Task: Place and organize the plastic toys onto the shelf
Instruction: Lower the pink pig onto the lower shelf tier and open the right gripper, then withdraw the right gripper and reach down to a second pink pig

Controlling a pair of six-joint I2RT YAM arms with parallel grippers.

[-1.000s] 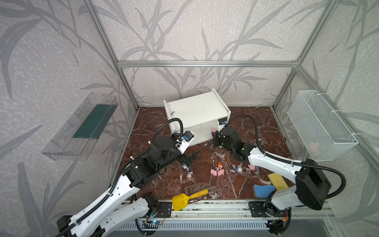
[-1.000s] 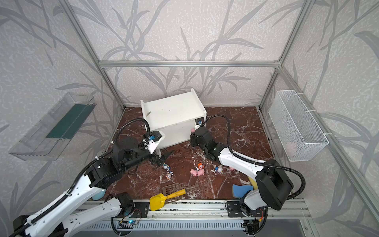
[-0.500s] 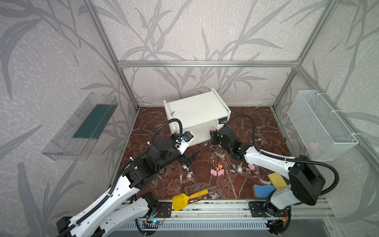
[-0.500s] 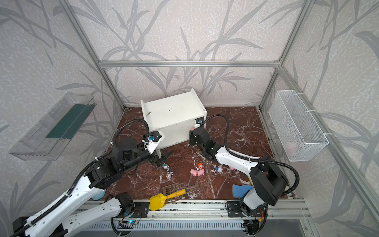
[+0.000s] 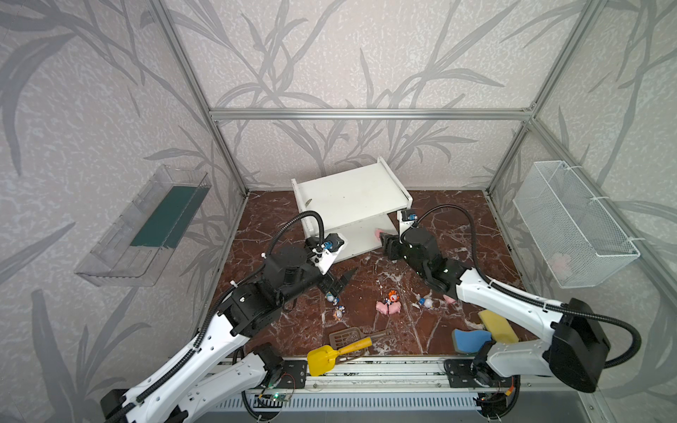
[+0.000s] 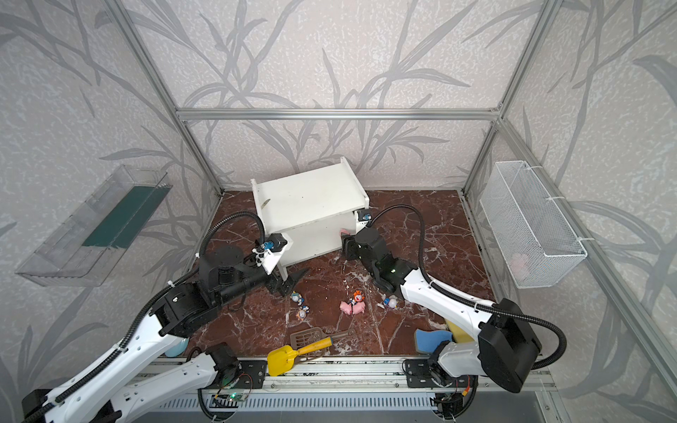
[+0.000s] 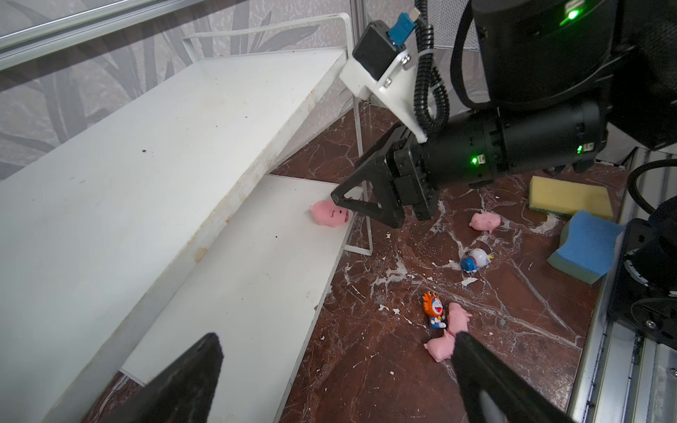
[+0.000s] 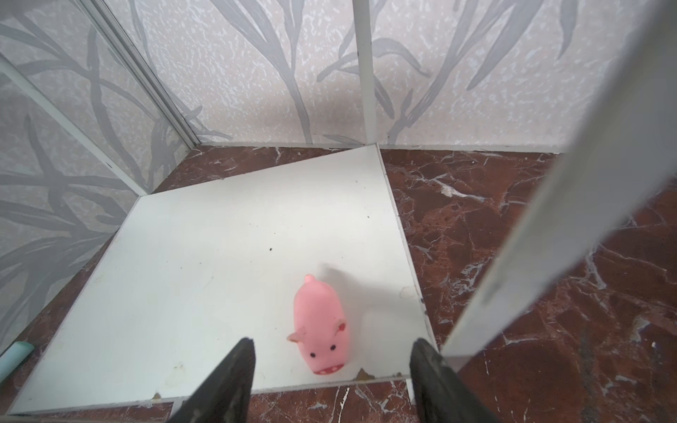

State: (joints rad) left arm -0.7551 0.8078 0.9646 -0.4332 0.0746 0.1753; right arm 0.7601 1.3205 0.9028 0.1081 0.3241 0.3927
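Pig (image 8: 322, 329) sits on the lower board of the shelf (image 8: 219, 238) right by its front corner, loose between the spread-apart fingers of the right claw (image 8: 333, 344), so I'd back straight out without clipping it off the edge; left claw (image 7: 337, 337) gapes wide too.

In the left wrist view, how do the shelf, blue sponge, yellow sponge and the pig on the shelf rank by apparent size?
1. shelf
2. blue sponge and yellow sponge: look alike, left unranked
3. pig on the shelf
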